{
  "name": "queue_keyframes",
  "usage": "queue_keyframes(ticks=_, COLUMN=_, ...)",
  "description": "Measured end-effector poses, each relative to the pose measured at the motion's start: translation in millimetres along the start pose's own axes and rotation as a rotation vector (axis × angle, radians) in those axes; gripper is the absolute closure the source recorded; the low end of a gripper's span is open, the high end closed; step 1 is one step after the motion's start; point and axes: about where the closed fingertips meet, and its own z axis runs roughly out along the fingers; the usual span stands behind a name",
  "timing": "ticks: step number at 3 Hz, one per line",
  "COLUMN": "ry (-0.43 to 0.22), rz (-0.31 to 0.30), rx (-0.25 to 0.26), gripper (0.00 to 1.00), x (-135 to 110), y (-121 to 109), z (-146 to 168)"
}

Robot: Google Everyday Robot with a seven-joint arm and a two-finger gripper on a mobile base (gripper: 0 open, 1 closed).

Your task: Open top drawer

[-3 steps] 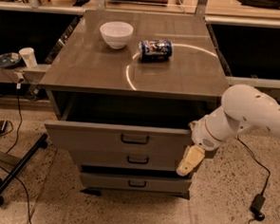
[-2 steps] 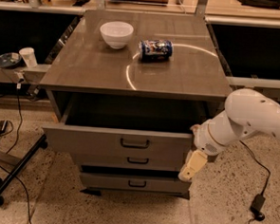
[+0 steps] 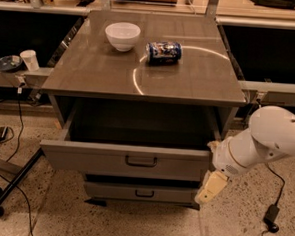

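One drawer matters: the top drawer stands pulled well out. The gripper hangs at the right end of its front, so the handle lies along the front, towards its middle. Whether the gripper clasps anything I cannot tell.

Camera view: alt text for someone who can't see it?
The wide grey-brown top drawer with a dark loop handle stands pulled out. The robot's cream pincer sits at its front's right end. A white bowl and tipped blue can rest on the grey cabinet top.
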Motion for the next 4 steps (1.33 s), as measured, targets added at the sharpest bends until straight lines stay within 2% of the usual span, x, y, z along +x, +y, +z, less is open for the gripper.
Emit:
queue_keyframes(ticks=1, ry=0.037, rz=-0.020, rx=-0.002, gripper=0.00, x=26.7, y=43.9, z=-16.0)
queue_keyframes(ticks=2, ry=0.037, rz=-0.020, rx=-0.002, gripper=0.00, x=26.7, y=43.9, z=-16.0)
queue_keyframes(ticks=3, ry=0.041, rz=-0.062, rx=-0.016, gripper=0.00, x=18.9, y=57.2, z=-16.4)
queue_keyframes(ticks=4, ry=0.049, rz=-0.083, rx=-0.036, gripper=0.00, x=28.4, y=83.7, z=-17.6)
